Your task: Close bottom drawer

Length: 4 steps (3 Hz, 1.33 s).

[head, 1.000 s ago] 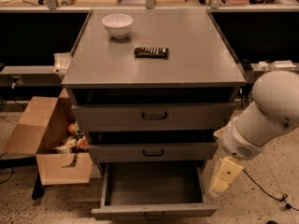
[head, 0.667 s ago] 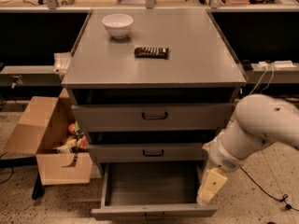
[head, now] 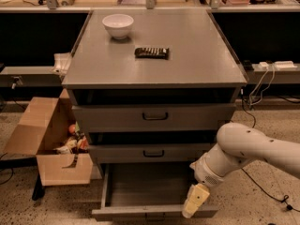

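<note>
Grey metal cabinet (head: 154, 69) fills my one camera view, with a white bowl (head: 118, 26) and a flat dark object (head: 151, 52) on its top. At the foot, the bottom drawer (head: 140, 189) stands pulled well out, its plain tray bare. My gripper (head: 196, 200) hangs from the white arm (head: 248, 149) at the right end of that drawer's front edge; its grip stands open, but whether it touches, I can't make out. An open cardboard box (head: 47, 139) sits to the left.
</note>
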Available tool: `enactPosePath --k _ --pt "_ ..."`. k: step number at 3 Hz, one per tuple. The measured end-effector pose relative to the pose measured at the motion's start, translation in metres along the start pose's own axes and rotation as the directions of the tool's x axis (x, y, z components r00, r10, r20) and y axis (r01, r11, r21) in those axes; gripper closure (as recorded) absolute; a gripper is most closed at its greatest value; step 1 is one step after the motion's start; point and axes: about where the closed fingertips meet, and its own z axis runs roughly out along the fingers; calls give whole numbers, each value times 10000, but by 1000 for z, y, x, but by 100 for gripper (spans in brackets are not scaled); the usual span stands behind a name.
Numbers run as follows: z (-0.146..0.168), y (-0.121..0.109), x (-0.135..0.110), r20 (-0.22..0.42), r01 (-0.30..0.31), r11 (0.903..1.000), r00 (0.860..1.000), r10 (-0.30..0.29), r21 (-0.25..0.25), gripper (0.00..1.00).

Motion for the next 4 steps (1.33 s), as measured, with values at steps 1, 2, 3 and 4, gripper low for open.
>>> enactPosePath --k 1,2,3,4 --pt "30 1 -3 289 -327 9985 9990 340 -448 0" --pt "88 15 -4 393 -429 9960 9982 461 -788 0" --pt "88 15 -4 393 -429 9960 9982 461 -788 0" --pt "115 4 16 325 -24 9986 9995 41 -536 0"
